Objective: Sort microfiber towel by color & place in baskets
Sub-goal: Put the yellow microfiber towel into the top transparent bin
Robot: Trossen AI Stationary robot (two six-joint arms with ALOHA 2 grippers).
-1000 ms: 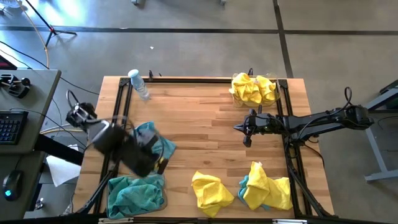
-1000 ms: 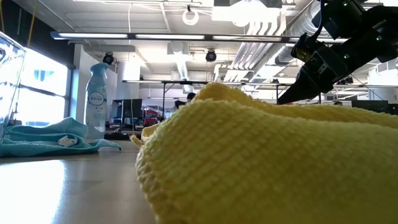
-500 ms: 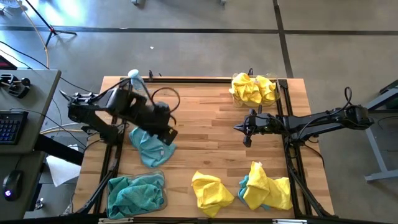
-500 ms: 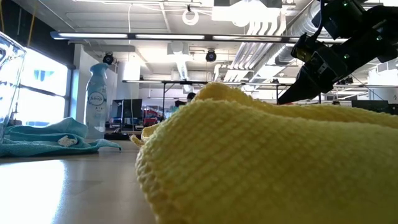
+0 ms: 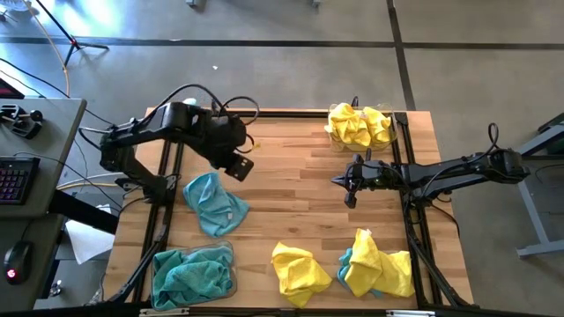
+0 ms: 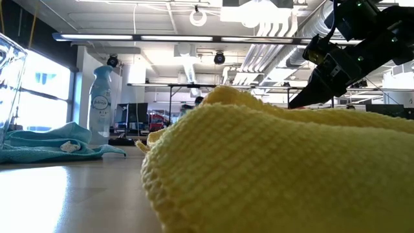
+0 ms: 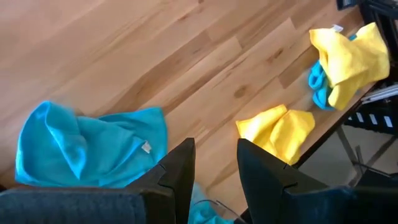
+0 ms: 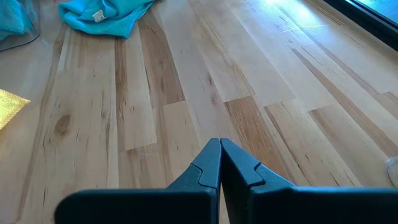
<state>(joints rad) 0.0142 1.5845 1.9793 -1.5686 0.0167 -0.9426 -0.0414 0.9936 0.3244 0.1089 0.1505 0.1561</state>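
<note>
A loose teal towel [image 5: 214, 203] [image 7: 87, 149] lies crumpled on the wood near the table's left side. My left gripper [image 5: 238, 165] [image 7: 214, 165] hovers open above the table, just beyond the towel's far side, touching nothing. Teal towels fill the near-left basket [image 5: 159, 295]. Yellow towels fill the far-right basket [image 5: 391, 132]. A yellow towel [image 5: 300, 273] [image 7: 277, 130] and a yellow-and-teal pile [image 5: 377, 269] [image 7: 345, 59] lie by the near edge. My right gripper [image 5: 345, 185] [image 8: 219, 155] waits shut above the table's right half.
A spray bottle [image 6: 102, 103] stands near the far left corner, hidden under my left arm in the high view. Black rails [image 5: 414, 229] run along both table sides. Bare wood [image 5: 291, 185] lies across the table's middle. In the low view a yellow towel [image 6: 278, 175] blocks most of the foreground.
My left gripper has swung from over the near-left area, by the teal basket, toward the table's far edge and has barely turned. Its fingers keep the same gap. The loose teal towel stays where it lay.
</note>
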